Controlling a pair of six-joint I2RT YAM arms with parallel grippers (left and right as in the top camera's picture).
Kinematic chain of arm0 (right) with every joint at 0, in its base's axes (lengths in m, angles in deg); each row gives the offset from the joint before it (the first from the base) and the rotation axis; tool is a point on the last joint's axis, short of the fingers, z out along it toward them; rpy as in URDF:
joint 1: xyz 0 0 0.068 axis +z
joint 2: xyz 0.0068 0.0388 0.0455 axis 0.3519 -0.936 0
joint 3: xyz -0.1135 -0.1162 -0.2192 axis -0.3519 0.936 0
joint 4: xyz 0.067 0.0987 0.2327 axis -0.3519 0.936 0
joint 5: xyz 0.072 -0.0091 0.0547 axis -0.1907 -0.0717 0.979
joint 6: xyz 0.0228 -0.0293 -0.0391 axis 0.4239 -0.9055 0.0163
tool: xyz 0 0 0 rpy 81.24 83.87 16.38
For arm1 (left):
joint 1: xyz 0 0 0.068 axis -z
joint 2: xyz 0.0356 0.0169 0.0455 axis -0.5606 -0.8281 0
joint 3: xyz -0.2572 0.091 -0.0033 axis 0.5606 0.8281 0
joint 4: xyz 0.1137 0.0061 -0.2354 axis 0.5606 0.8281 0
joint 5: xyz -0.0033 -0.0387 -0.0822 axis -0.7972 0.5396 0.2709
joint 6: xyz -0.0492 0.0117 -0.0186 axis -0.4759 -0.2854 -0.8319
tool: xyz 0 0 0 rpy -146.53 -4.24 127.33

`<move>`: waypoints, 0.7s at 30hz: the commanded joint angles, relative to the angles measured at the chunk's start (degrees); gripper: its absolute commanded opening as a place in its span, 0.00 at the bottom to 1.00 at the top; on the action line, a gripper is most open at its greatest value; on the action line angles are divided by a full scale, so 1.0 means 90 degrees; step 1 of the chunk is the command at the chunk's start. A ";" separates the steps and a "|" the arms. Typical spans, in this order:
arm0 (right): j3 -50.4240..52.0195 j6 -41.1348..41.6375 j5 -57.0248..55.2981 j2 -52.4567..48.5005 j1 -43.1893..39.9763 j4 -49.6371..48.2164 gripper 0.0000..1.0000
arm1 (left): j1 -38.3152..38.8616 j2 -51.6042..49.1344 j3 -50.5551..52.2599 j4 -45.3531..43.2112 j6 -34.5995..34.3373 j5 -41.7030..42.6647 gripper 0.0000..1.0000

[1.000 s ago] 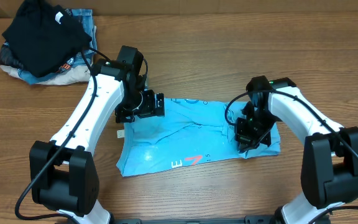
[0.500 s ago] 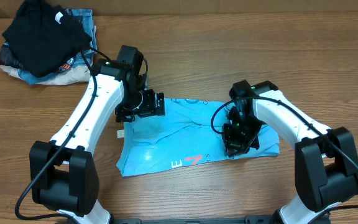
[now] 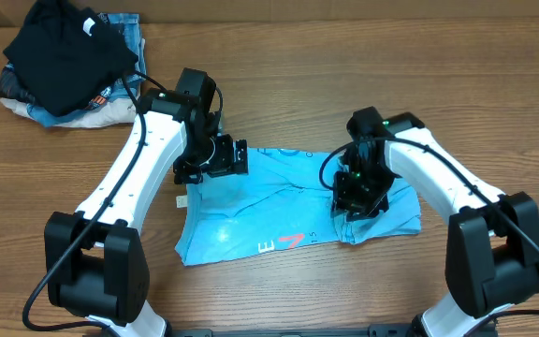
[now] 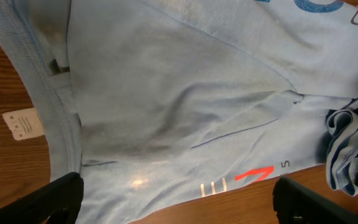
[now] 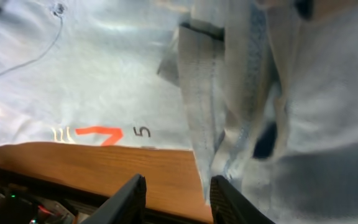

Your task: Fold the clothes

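Observation:
The sky-blue T-shirt (image 3: 269,211) lies flat on the wooden table, with red and white lettering (image 3: 284,243) near its front edge. Its small white tag (image 4: 22,123) sticks out at the left. My left gripper (image 3: 211,159) is open and hovers over the shirt's left end; in the left wrist view (image 4: 179,202) its jaws straddle the fabric (image 4: 166,112) without touching it. My right gripper (image 3: 356,192) sits over the shirt's right end. In the right wrist view its jaws (image 5: 178,196) are partly open at a lifted, bunched hem (image 5: 201,112).
A pile of other clothes, with a black garment (image 3: 64,56) on top of denim and beige pieces (image 3: 110,103), sits at the far left corner. Bare wood (image 3: 298,290) lies in front of the shirt.
My right gripper has moved left and slightly back over the shirt, drawing the right end's fabric into a bunch. The left arm has not moved.

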 commanded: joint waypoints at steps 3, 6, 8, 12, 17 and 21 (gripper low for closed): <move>-0.0668 0.0078 -0.0685 0.0160 -0.0408 0.0855 0.37 | -0.0015 0.0102 0.0022 0.0019 0.0036 -0.0039 1.00; -0.0678 0.0442 -0.1144 0.0228 -0.0639 0.1265 0.30 | -0.0015 0.0102 0.0022 0.0022 0.0036 -0.0039 1.00; -0.0668 0.0984 -0.1622 0.0291 -0.0777 0.1394 0.27 | -0.0015 0.0102 0.0022 0.0017 0.0036 -0.0039 1.00; -0.0590 0.1387 -0.1778 0.0529 -0.0831 0.1370 0.29 | -0.0015 0.0102 0.0022 0.0022 0.0036 -0.0039 1.00; -0.0019 0.1693 -0.1775 0.0906 -0.0787 0.1195 0.39 | -0.0015 0.0102 0.0022 0.0024 0.0107 -0.0039 1.00; 0.0697 0.1860 -0.1702 0.1044 -0.0789 0.0816 0.48 | -0.0017 0.0100 0.0022 0.0010 0.0107 -0.0039 1.00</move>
